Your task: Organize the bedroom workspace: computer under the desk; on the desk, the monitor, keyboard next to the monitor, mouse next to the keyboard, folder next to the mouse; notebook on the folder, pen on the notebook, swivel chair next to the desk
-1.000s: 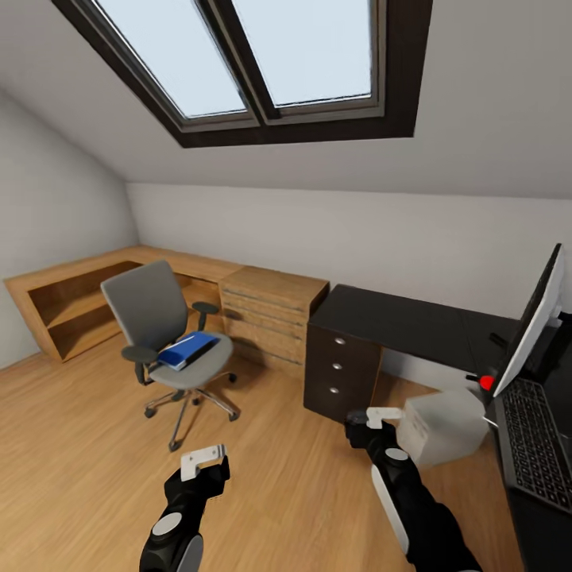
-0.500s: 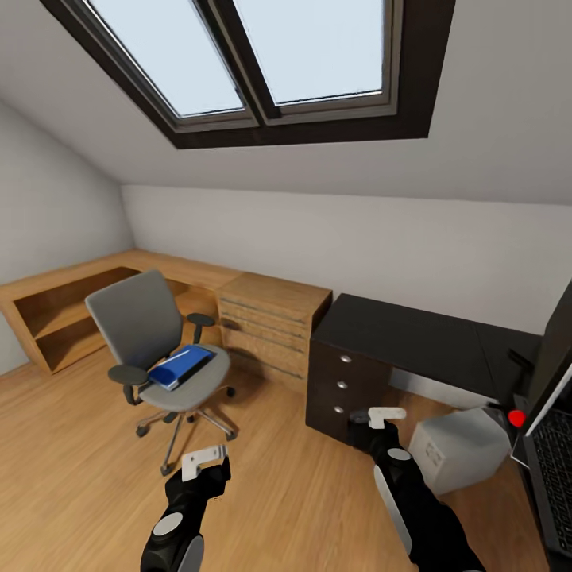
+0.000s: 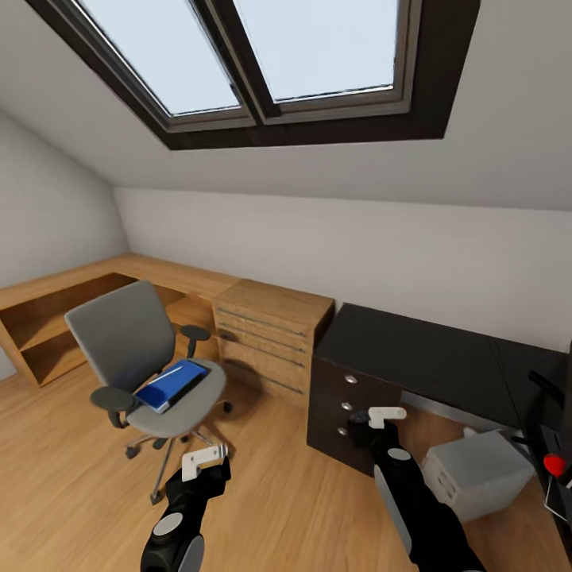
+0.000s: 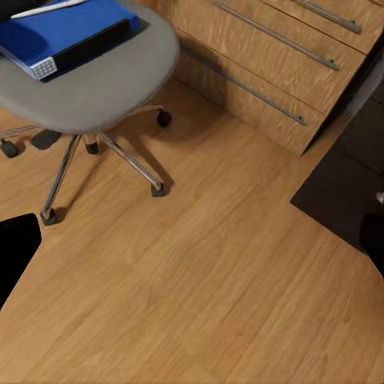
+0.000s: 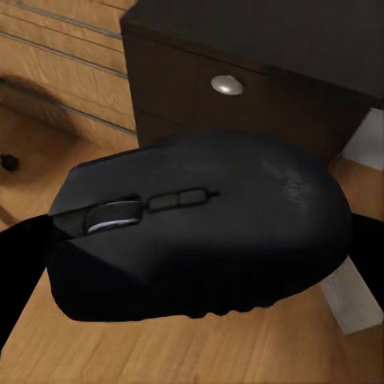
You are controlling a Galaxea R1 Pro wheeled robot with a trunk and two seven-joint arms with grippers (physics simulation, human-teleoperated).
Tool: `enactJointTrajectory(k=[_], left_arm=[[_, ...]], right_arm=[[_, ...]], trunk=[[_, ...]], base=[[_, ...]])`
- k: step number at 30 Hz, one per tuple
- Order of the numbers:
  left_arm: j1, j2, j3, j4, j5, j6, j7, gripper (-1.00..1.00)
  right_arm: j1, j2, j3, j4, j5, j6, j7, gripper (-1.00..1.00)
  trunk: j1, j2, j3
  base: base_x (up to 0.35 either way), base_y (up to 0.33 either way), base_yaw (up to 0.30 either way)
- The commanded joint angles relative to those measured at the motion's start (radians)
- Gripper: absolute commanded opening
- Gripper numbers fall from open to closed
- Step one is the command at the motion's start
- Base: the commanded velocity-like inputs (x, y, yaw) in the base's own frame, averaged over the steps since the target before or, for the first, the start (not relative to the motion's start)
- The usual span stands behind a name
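Observation:
The grey swivel chair (image 3: 127,343) stands on the wood floor at the left, with the blue folder (image 3: 170,384) lying on its seat. The folder (image 4: 62,34) carries a thin pale strip along its top edge. My left gripper (image 3: 204,460) hangs open over the floor in front of the chair. My right gripper (image 3: 375,416) is shut on the black mouse (image 5: 200,228), held in front of the dark drawer unit of the desk (image 3: 413,349). The grey computer (image 3: 477,473) sits on the floor beneath the desk. The monitor's red-dotted corner (image 3: 554,463) peeks in at the right edge. The keyboard is out of view.
Light oak drawers (image 3: 270,332) with bar handles stand between chair and desk, joined to an oak corner shelf (image 3: 48,314) along the left wall. A skylight (image 3: 262,56) sits in the sloped ceiling. Open plank floor (image 3: 302,508) lies between my arms.
The camera has moved forward, so the room spreads outward in the picture: the keyboard and most of the monitor have left the right edge. Both grippers keep their pose and the mouse stays held.

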Motion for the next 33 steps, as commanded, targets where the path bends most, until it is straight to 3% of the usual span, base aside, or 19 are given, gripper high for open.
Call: enactJointTrajectory(k=[1,10,19,33], left_arm=[[-0.001,0.0,-0.002,-0.001,0.009,0.003,0.008,1.0],[-0.001,0.0,-0.002,-0.001,0.009,0.003,0.008,1.0],[-0.001,-0.002,-0.009,0.003,0.007,0.003,0.008,1.0],[-0.001,-0.005,-0.011,0.006,0.007,0.003,0.008,1.0]], right_arm=[[-0.001,0.0,0.002,-0.004,0.001,0.006,-0.004,-1.0],[-0.001,0.006,0.002,-0.021,-0.003,0.007,-0.009,-1.0],[-0.001,0.004,0.002,-0.022,-0.003,0.006,-0.009,-1.0],[-0.001,0.001,0.002,-0.022,-0.004,0.006,-0.007,-1.0]], trunk=[[-0.003,0.006,0.002],[-0.038,0.069,0.03],[-0.072,0.132,0.058],[-0.126,0.23,0.102]], base=[[0.339,0.0,0.0],[0.339,0.0,0.011],[0.339,0.0,0.179],[0.339,0.0,0.007]])
